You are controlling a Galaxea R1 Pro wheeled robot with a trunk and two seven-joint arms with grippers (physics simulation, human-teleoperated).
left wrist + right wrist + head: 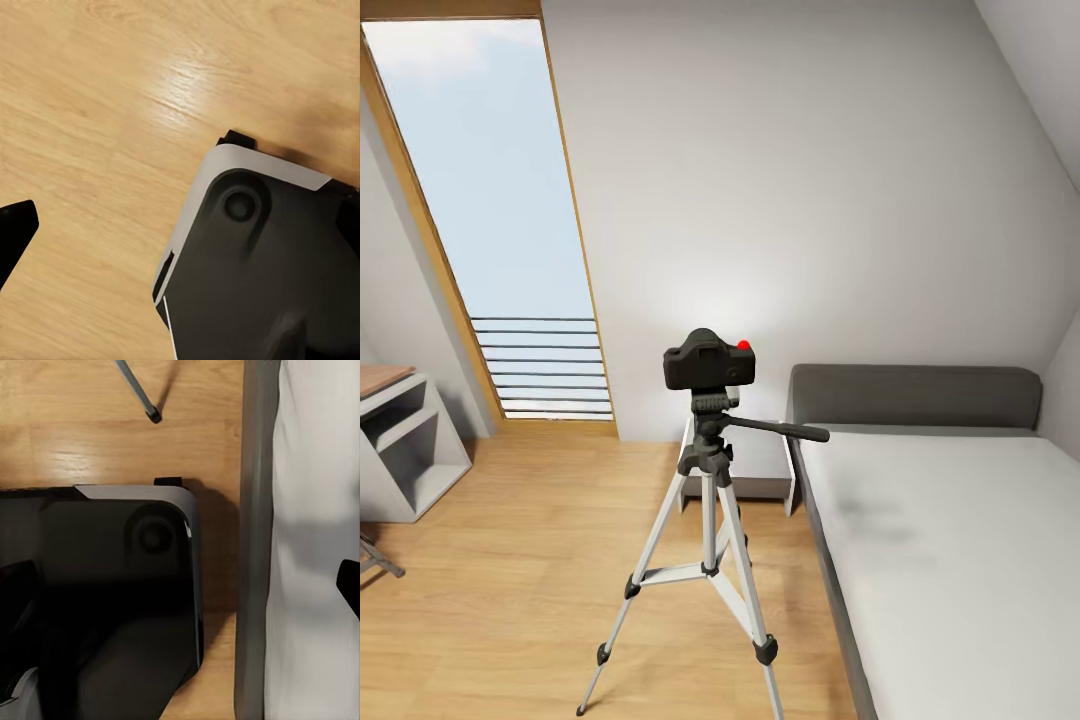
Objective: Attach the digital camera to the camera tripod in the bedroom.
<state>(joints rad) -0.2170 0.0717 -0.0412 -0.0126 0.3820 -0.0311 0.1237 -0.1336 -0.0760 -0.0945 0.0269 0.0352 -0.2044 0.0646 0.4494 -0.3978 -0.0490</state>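
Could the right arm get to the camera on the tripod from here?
Probably yes. The camera sits on top of the tripod in open floor, with nothing standing in front of it. The bed lies off to one side, apart from the tripod's legs.

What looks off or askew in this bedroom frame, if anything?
Nothing stands out. The digital camera sits level on the camera tripod, whose legs stand spread on the wood floor beside the bed.

Black, silver, grey and pale wood

Black digital camera (pixel 708 362) with red button (pixel 744 345); silver-legged camera tripod (pixel 705 530) with black joints; grey bed frame (pixel 916 395), white mattress (pixel 960 560), light wood floor (pixel 510 570), white walls (pixel 810 200).
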